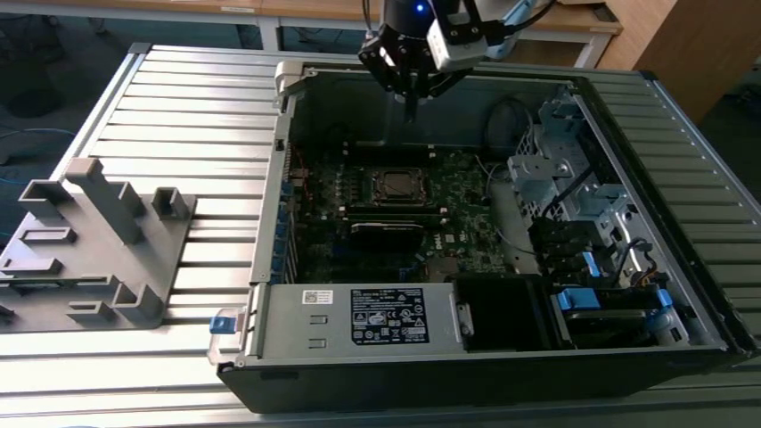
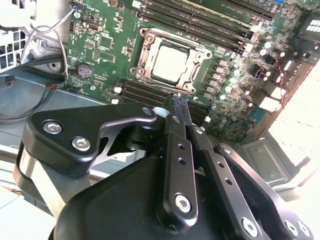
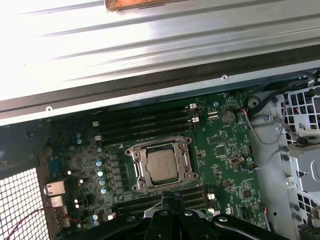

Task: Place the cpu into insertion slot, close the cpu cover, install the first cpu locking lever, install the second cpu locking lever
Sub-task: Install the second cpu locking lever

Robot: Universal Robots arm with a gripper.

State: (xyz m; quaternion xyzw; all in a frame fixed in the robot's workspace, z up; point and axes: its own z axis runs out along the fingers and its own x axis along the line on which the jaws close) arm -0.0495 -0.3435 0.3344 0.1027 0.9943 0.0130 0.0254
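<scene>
Silvery square cpu [image 3: 162,167] sits framed by metal cpu cover [image 3: 141,172]; black tool [image 2: 180,98] closed, empty.

The setting was a robotics lab: an opened computer case [image 1: 476,267] lay on a slotted aluminium tabletop [image 1: 178,116] beside a grey fixture [image 1: 89,250].

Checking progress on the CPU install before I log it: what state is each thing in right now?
cpu: seated in the socket, metal top showing.
cpu cover: closed down flat around the cpu.
gripper: shut, holding nothing, raised above the motherboard beside the socket.
computer case: side open, lying on the table.
</scene>
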